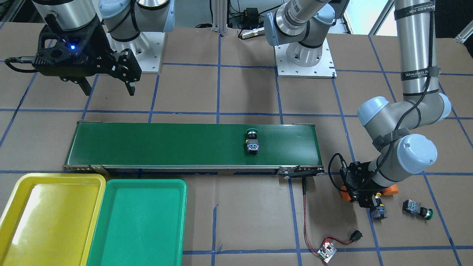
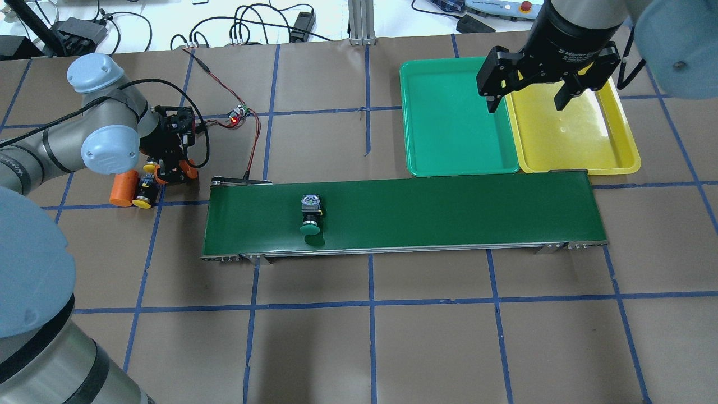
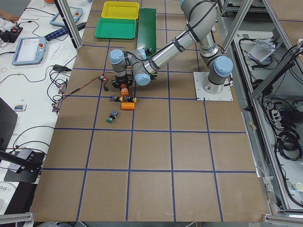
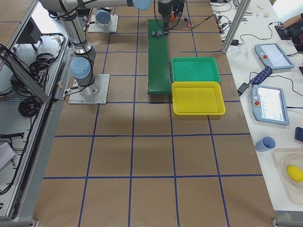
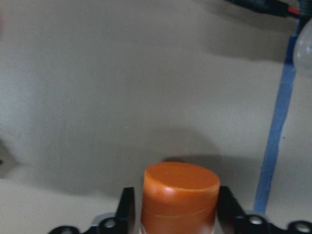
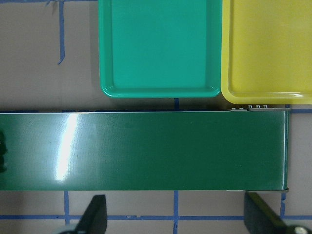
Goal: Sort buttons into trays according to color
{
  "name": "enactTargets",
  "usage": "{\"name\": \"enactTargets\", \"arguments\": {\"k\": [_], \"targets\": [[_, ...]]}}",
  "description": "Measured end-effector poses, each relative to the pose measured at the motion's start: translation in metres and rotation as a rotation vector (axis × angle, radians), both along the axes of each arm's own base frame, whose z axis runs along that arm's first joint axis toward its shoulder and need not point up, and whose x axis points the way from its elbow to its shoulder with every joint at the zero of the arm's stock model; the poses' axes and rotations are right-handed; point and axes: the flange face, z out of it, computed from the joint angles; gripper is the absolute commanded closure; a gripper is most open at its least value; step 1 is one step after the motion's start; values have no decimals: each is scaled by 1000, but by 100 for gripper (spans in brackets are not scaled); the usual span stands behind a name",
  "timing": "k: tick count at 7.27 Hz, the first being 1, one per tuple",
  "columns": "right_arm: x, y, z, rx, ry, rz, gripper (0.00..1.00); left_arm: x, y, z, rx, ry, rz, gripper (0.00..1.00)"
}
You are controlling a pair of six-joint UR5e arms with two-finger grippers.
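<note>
Overhead exterior: green button (image 2: 310, 216) on conveyor belt (image 2: 449, 207), axis 12-to-6, cap at 6, sits 8 o'clock of right gripper (image 2: 527, 102), jaws released; left gripper (image 2: 171, 168) jaws: cannot tell.

belt (image 1: 166, 144): dark green, mid-table | orange cylinder (image 2: 123, 189): near belt's end | circuit board (image 1: 327, 251): red-black wires (image 1: 304, 218)

Left arm (image 1: 415, 48): silver tubes, pale-blue joint caps (image 1: 417, 153), strapped black cable (image 1: 432, 48); right gripper (image 1: 110, 92) black, blue LED (image 1: 72, 47).
</note>
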Motion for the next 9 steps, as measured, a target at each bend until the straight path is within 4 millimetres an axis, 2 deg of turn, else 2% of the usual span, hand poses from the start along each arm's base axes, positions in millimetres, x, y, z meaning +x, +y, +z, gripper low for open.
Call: {"name": "enactTargets", "arguments": {"k": [3, 5, 6, 7, 9], "targets": [[0, 0, 0, 0, 0, 0, 0, -7, 8, 41, 13, 8, 311, 100], [0, 0, 0, 0, 0, 0, 0, -22, 20, 70, 30, 18, 529, 100], [0, 0, 0, 0, 0, 0, 0, -39, 29, 82, 39, 18, 556, 100], [0, 0, 0, 0, 0, 0, 0, -67, 39, 92, 50, 17, 503, 100], [0, 0, 0, 0, 0, 0, 0, -136, 72, 103, 62, 12, 305, 100]]}}
